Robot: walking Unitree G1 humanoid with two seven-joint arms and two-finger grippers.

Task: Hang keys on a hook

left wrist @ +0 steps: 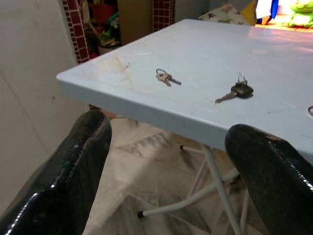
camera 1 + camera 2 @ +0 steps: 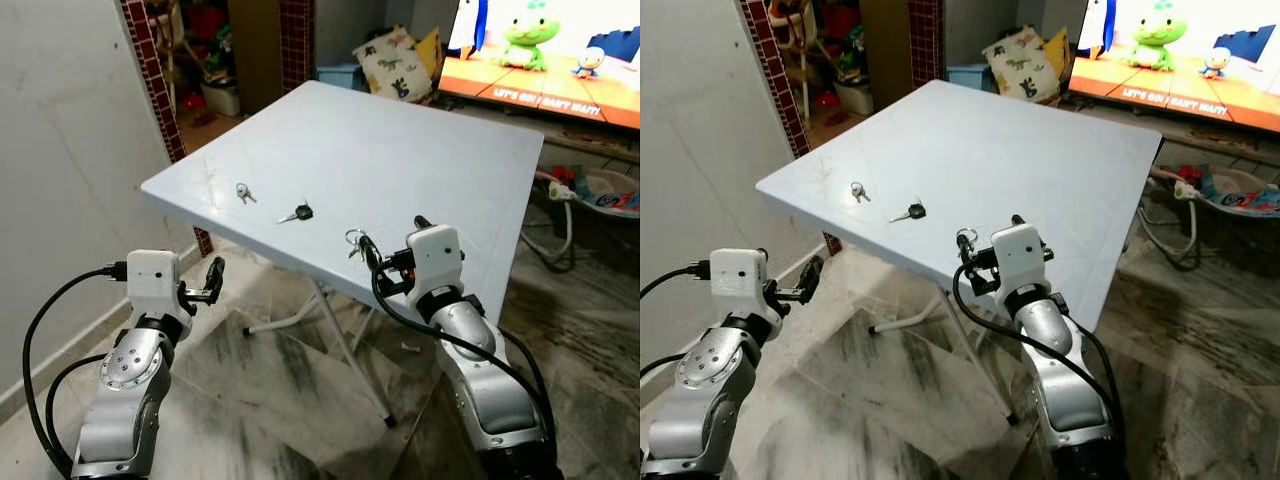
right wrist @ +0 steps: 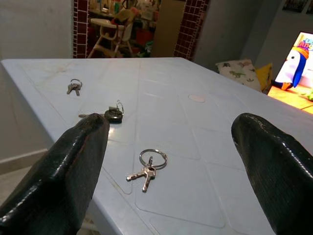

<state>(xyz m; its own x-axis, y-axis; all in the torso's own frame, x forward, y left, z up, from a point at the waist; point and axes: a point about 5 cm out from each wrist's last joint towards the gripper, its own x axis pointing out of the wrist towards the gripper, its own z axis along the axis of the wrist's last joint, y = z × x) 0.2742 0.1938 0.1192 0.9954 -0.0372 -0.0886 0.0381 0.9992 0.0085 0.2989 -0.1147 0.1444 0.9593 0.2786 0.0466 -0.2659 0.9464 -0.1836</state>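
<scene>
Head cameras: looking forward and down over the tabletop [image 2: 400, 150], taking in both arms and the floor.
Left wrist: sitting short of the tabletop's edge, peering across between its fingers [image 1: 63, 181].
Right wrist: hovering close over the near edge.
Shared: all are showing the three key sets [image 3: 146, 169].

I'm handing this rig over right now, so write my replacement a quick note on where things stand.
Right hand: open, at the white table's near edge, aimed at the nearest key ring, not touching it.
Left hand: open, above and short of the table edge, holding nothing.
Black-headed key and small key pair lie farther left on the table.
Done: nothing grasped.
Left: pick up keys, hang them; I can't make out a hook.
</scene>
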